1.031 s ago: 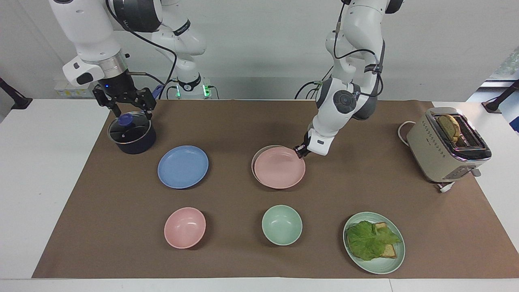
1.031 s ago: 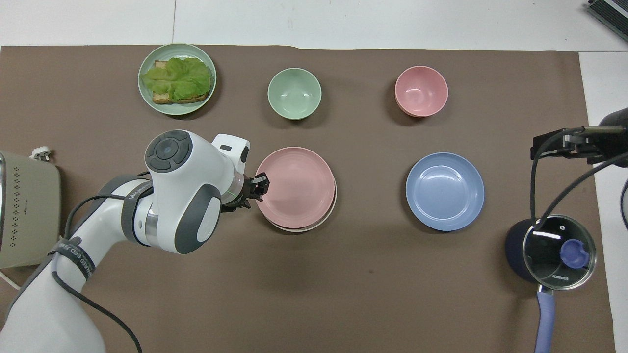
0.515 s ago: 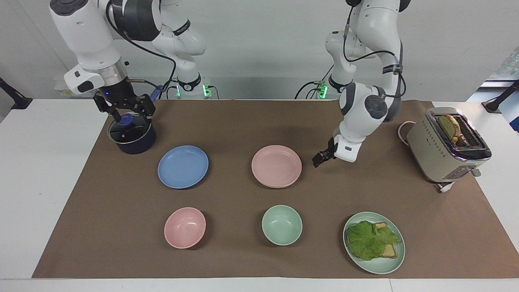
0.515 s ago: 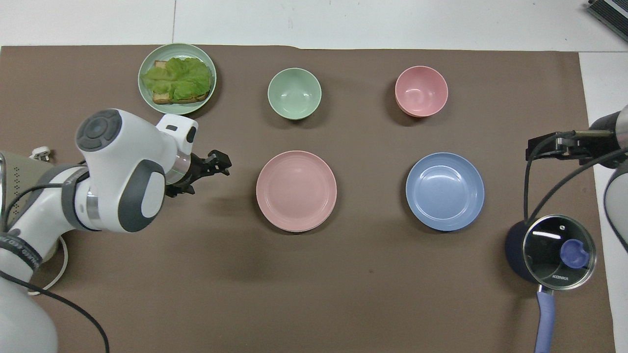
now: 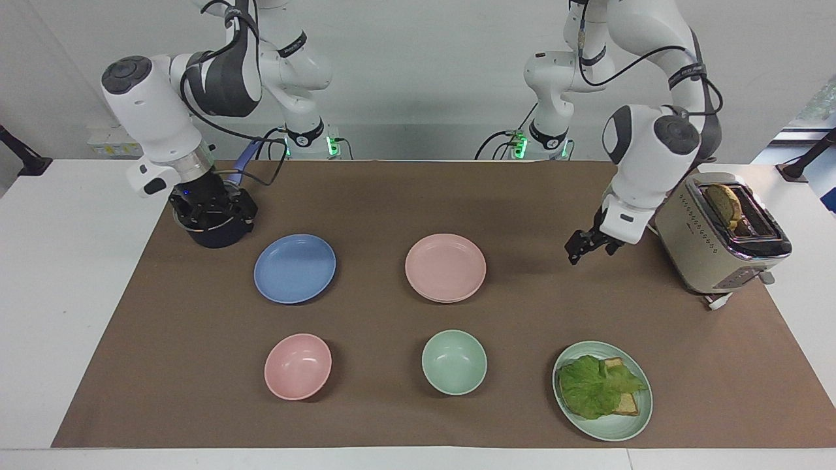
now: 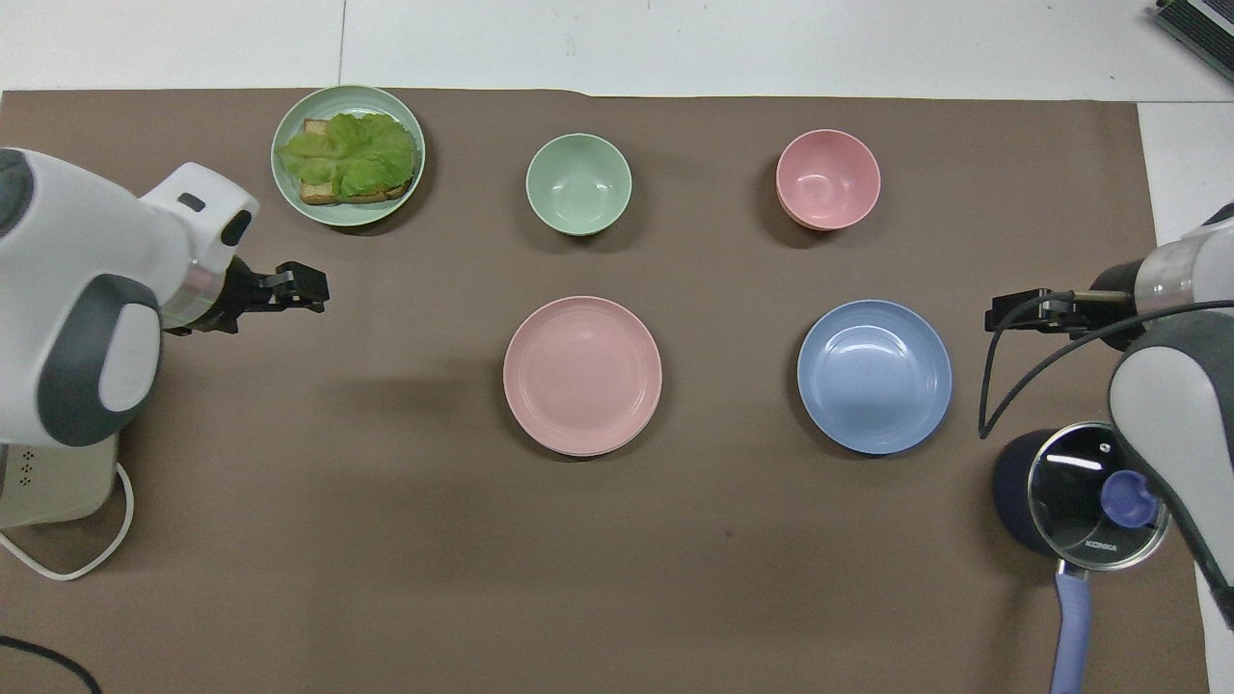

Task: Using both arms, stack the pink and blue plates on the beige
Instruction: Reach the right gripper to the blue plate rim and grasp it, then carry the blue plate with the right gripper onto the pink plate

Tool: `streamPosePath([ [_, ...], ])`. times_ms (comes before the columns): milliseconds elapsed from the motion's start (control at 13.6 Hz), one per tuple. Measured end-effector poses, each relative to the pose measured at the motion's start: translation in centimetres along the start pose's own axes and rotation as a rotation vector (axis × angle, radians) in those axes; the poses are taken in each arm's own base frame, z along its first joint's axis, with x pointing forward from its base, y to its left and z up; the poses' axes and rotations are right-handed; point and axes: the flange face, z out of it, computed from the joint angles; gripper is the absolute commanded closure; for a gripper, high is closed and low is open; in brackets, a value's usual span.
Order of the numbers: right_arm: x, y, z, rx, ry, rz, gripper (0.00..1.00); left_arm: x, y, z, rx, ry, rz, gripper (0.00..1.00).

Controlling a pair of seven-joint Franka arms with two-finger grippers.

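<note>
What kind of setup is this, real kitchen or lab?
Most likely a lab bench dressed as a kitchen: two white robot arms at a white table under a brown mat, bare walls, and staged props such as a toaster, a lidded saucepan and a lettuce-and-bread plate.

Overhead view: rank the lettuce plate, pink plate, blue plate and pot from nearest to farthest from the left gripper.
From the left gripper, over bare mat at its own end:
1. Lettuce plate, farther from the robots.
2. Pink plate, mid-table.
3. Blue plate, toward the right arm's end.
4. Pot, at the right arm's end.
</note>
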Motion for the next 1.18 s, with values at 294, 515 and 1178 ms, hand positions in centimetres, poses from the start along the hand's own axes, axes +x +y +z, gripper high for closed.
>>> streamPosePath([
  [294,-1.7,3.6,6.1,0.026,0.020,0.040,0.00,-0.3,-4.9,-4.3,0.003,0.026,0.145,0.00],
  [515,-1.9,5.0,10.1,0.076,0.012,0.068,0.00,-1.0,-4.1,-6.5,0.003,0.033,0.170,0.00],
  [1178,-3.8,4.2,16.6,0.150,-0.058,0.057,0.59,-1.5,-4.1,-8.2,0.010,0.035,0.201,0.00],
])
